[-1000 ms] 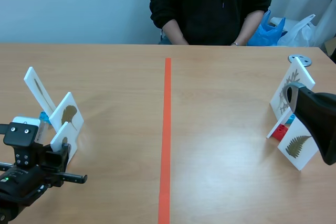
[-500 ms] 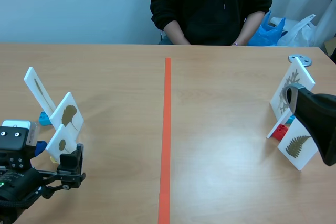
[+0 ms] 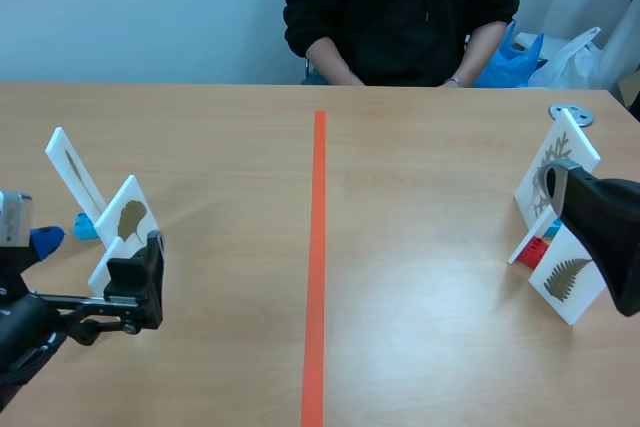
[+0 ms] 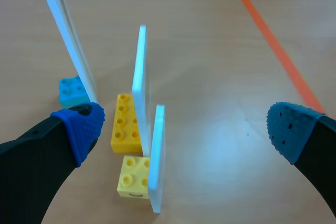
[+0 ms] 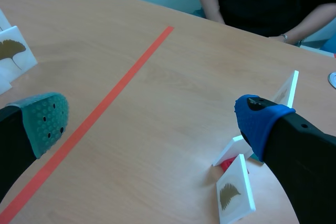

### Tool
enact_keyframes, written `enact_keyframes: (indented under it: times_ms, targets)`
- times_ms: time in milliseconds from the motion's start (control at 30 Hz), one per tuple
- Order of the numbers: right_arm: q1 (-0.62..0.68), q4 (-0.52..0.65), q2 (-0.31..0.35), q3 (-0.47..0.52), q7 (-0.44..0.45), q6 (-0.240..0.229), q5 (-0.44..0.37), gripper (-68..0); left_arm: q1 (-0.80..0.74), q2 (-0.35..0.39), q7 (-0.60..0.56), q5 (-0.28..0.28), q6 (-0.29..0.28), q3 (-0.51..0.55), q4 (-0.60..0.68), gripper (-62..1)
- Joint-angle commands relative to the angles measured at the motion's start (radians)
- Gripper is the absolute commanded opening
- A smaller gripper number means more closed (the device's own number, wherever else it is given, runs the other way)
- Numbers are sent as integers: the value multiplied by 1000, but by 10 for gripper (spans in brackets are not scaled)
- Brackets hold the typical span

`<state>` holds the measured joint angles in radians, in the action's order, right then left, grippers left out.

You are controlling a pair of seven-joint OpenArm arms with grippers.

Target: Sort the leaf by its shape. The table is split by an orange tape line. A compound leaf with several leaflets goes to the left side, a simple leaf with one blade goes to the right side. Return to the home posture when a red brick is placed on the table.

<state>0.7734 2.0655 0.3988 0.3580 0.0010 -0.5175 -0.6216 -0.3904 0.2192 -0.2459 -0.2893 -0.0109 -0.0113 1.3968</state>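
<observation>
One orange tape line (image 3: 317, 247), wooden table (image 3: 430, 172)

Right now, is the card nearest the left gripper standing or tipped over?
Standing. The card rises on edge, its foot against a yellow brick.

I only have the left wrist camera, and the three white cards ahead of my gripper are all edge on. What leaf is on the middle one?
Observer: In the scene view the middle card shows one fan-shaped blade, so it is a simple leaf.
Operator: Okay. Is anything standing on the far side of the tape? I only see bare table there.
Observer: Yes. Right of the orange tape line a front card shows a fern-like frond with many leaflets.
</observation>
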Motion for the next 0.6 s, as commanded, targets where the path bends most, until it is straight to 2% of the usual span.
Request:
enact_keyframes:
  times_ms: [0,333,567]
  targets:
    - [-9,8,6,1,15,0,-15,4,-29,10,6,-3,-8,2,64,14]
    - [-9,8,6,1,15,0,-15,4,-182,48,99,-3,-76,0,369,14]
    - [-8,8,6,1,12,0,-15,4,-250,48,161,-8,-186,-2,523,14]
